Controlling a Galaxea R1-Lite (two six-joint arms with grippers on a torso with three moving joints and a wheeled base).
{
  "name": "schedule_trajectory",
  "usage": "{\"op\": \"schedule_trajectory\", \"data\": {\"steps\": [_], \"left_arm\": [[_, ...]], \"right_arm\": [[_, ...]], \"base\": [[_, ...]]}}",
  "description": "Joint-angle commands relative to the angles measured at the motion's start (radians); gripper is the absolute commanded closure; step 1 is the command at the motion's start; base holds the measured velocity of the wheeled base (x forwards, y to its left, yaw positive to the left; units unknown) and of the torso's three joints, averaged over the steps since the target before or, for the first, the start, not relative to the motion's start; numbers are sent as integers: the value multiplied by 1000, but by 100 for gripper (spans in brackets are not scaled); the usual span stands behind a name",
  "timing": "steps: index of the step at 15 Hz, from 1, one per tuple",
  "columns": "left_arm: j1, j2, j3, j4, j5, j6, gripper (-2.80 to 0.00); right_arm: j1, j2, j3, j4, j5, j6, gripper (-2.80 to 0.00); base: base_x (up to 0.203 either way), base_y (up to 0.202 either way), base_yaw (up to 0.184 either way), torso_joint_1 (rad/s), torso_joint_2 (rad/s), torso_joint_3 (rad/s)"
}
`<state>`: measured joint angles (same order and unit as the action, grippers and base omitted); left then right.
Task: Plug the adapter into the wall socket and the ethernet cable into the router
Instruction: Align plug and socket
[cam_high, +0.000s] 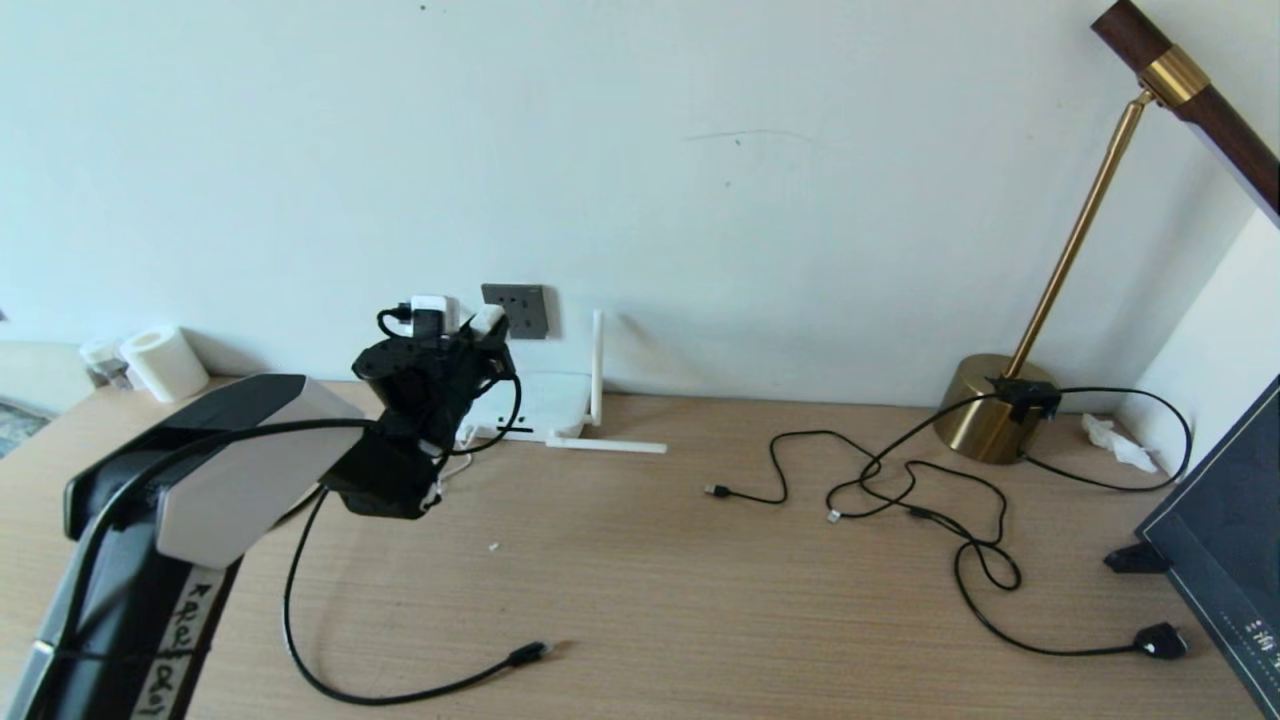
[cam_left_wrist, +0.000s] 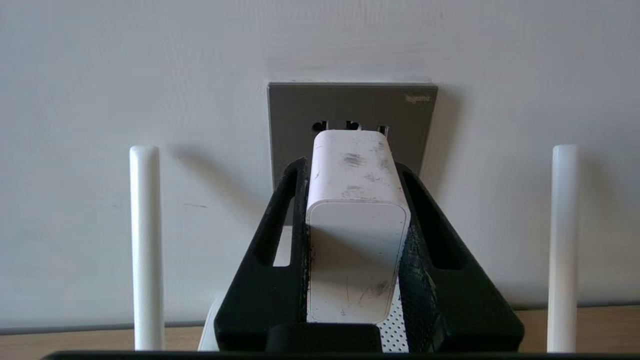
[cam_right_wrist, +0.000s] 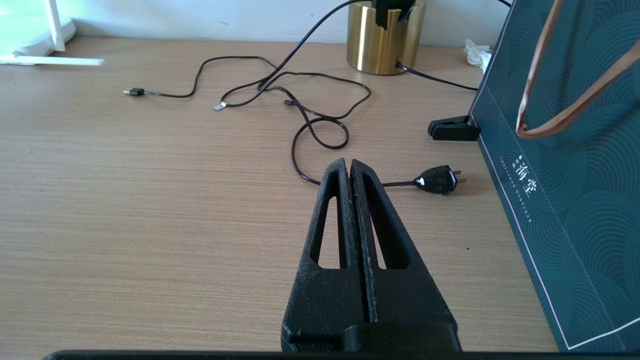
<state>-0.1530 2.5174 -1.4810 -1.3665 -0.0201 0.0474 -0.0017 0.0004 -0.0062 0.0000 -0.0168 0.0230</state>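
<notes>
My left gripper (cam_high: 480, 335) (cam_left_wrist: 352, 165) is shut on the adapter (cam_high: 487, 320) (cam_left_wrist: 357, 220), a scuffed white block clamped between both fingers. It is held up at the dark grey wall socket (cam_high: 515, 310) (cam_left_wrist: 350, 107). Its front end sits close in front of the socket's holes, and its pins are hidden. The white router (cam_high: 545, 405) lies below against the wall, with stick antennas (cam_left_wrist: 146, 245) standing on either side and one antenna (cam_high: 605, 445) flat on the table. The ethernet cable (cam_high: 300, 640) loops over the table, its plug (cam_high: 528, 653) lying free. My right gripper (cam_right_wrist: 350, 165) hovers shut and empty over the table.
A brass lamp base (cam_high: 990, 410) stands at the back right, with thin black cables (cam_high: 900, 490) tangled in front of it. A black two-pin plug (cam_right_wrist: 437, 180) lies beside a dark teal bag (cam_right_wrist: 575, 200). A paper roll (cam_high: 165, 362) stands far left.
</notes>
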Motion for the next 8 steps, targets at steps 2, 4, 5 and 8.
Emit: {"op": "schedule_trajectory", "data": {"steps": [2,4,5,8], "left_arm": [[1,27,-69,22,-2,0,0],[1,34,-104,56,0,0,0],[1,34,-111,69,-1,0,0],[0,53,-155,87,-1,0,0]], "right_arm": [[0,0,0,0,0,0,0],[0,0,0,0,0,0,0],[0,0,0,0,0,0,0],[0,0,0,0,0,0,0]], "base": [[0,0,0,0,0,0],[0,0,0,0,0,0],[0,0,0,0,0,0],[0,0,0,0,0,0]]}}
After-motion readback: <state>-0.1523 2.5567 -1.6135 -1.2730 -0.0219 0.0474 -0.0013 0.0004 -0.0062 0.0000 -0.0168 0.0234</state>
